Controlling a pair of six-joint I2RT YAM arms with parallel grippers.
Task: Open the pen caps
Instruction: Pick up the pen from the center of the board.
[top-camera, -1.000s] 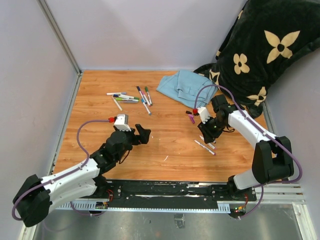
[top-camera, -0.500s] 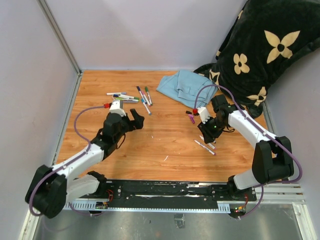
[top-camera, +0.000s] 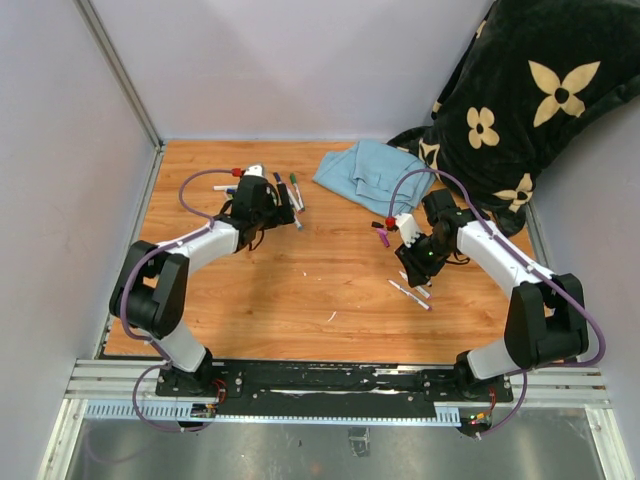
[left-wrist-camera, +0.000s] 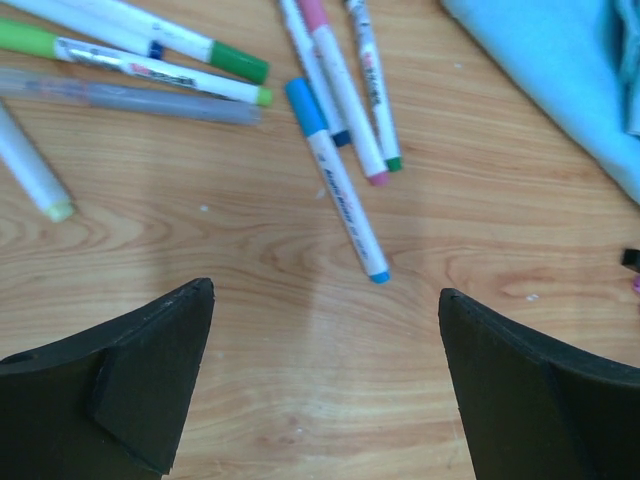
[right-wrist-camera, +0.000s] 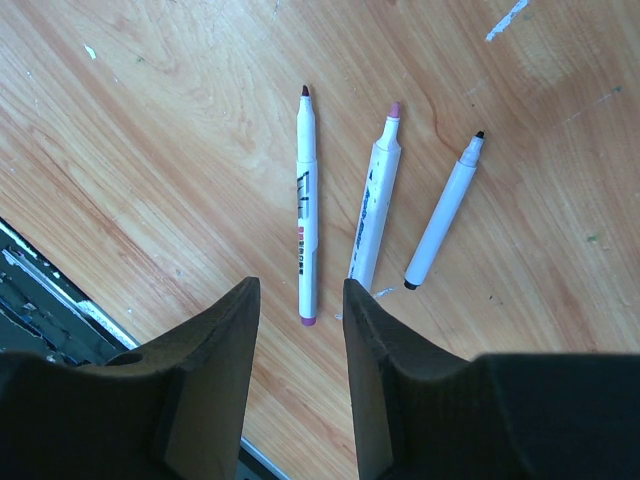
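Tip for this grab: left claw (left-wrist-camera: 325, 290) is hanging wide open and empty, arm stretched far out, fingers pointing down at the wood (left-wrist-camera: 300, 380). The blue cap (left-wrist-camera: 304, 104) is lying just ahead of the fingers, a bit left of centre. I'd be lining the jaws across its barrel (left-wrist-camera: 345, 200), clear of the neighbouring markers (left-wrist-camera: 345, 90). Right claw (right-wrist-camera: 298, 290) is hovering half-parted, holding nothing, over three uncapped markers (right-wrist-camera: 307, 200)
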